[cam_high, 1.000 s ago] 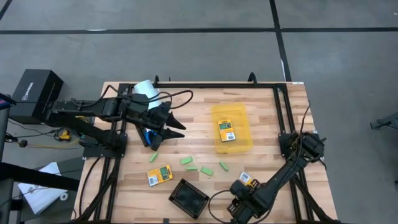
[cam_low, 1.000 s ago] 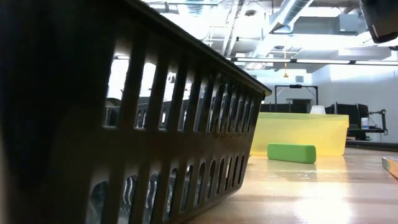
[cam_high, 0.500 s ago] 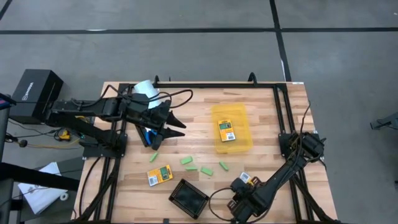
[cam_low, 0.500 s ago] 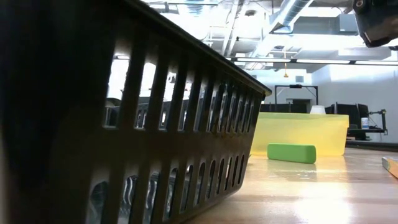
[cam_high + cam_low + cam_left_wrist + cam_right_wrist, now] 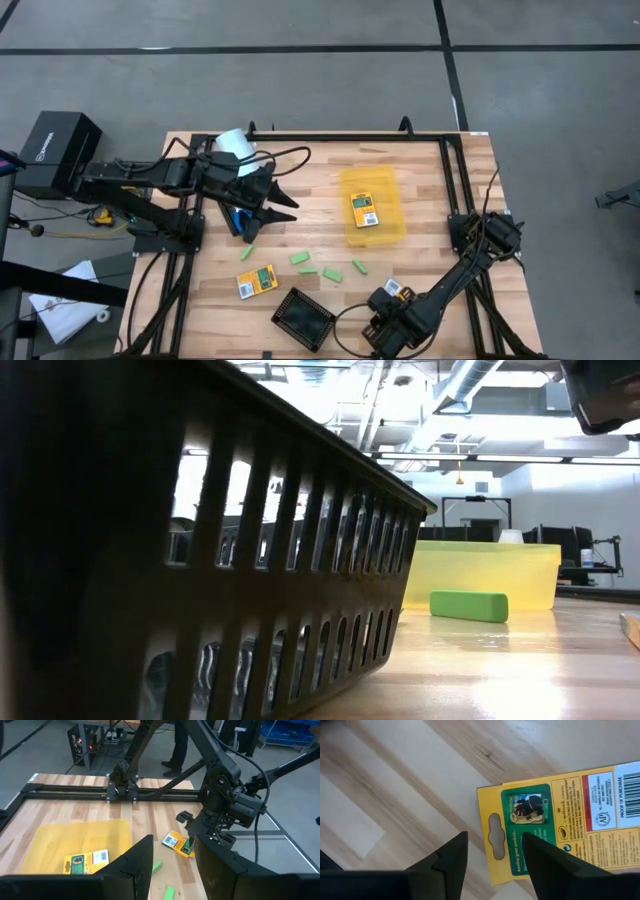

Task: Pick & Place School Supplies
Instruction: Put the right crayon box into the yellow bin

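Observation:
Three yellow-orange packs show: one (image 5: 363, 210) lies flat inside the yellow bin, one (image 5: 257, 281) lies on the wood near the near edge, and one (image 5: 560, 820) lies flat under my right gripper (image 5: 495, 857). That gripper (image 5: 388, 303) is open. Its fingers stand above the pack's hang-hole end, one on each side. Whether they touch it I cannot tell. My left gripper (image 5: 172, 865) is open and hovers at the table's left (image 5: 285, 203). A blue-handled tool (image 5: 237, 218) lies partly under that arm. Several light-green pieces (image 5: 307, 266) are scattered on the table's middle.
The yellow translucent bin (image 5: 373, 206) sits right of centre. A black tray (image 5: 303, 320) stands at the near edge and fills the left of the low view (image 5: 200, 560). A pale white-blue cylinder (image 5: 235, 143) stands behind the left arm. A black frame (image 5: 450, 190) borders the table.
My right gripper has come a little lower and shifted slightly over the pack at the near edge. In the low view its dark body now reaches farther into the top right corner. The pack under my right gripper has shifted slightly; nothing else on the table has moved.

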Controlling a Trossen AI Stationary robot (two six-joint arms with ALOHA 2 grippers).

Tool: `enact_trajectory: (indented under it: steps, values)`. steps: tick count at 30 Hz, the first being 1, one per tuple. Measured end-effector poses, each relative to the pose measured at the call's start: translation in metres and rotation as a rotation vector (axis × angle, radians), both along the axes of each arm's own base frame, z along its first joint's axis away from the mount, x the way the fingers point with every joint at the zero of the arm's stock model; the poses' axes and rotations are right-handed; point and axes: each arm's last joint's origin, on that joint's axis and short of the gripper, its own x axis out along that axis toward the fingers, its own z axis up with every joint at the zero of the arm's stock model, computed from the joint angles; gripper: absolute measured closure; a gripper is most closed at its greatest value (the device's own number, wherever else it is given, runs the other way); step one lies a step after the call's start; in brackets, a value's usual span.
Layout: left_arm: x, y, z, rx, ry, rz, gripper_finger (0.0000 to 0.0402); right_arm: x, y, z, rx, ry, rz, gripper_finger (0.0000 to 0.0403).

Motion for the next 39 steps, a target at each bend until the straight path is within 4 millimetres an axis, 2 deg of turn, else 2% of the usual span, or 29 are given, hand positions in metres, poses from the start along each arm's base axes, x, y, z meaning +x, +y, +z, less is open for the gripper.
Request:
enact_trajectory:
  steps: [11,15,18,22,24,28,33,39]
  values:
    - [0.000,-0.001,-0.001,0.063,-0.009,-0.026,0.0263,-0.005,-0.006,-0.014,0.012,-0.009,-0.033,0.0246]
    - [0.002,0.000,-0.018,0.075,0.040,-0.028,0.0263,-0.005,-0.009,-0.017,0.009,0.005,-0.060,0.0261]
    - [0.004,0.000,-0.038,0.073,0.099,-0.026,0.0263,-0.005,-0.012,-0.017,-0.002,0.021,-0.068,0.0294]
    - [0.006,-0.001,-0.065,0.052,0.152,-0.021,0.0263,-0.004,-0.015,-0.018,-0.009,0.038,-0.058,0.0378]
    - [0.004,-0.001,-0.069,0.043,0.138,-0.017,0.0263,-0.003,-0.015,-0.018,-0.007,0.039,-0.050,0.0391]
    - [0.001,-0.001,-0.063,0.019,0.050,-0.009,0.0263,-0.002,-0.016,-0.019,-0.006,0.032,-0.042,0.0399]
    - [-0.010,0.002,-0.038,-0.032,-0.126,0.010,0.0263,0.002,-0.016,-0.008,0.011,-0.053,-0.049,0.0401]
    - [-0.033,0.004,-0.013,-0.106,-0.268,0.071,0.0263,0.005,-0.030,0.029,0.016,-0.184,-0.069,0.0403]
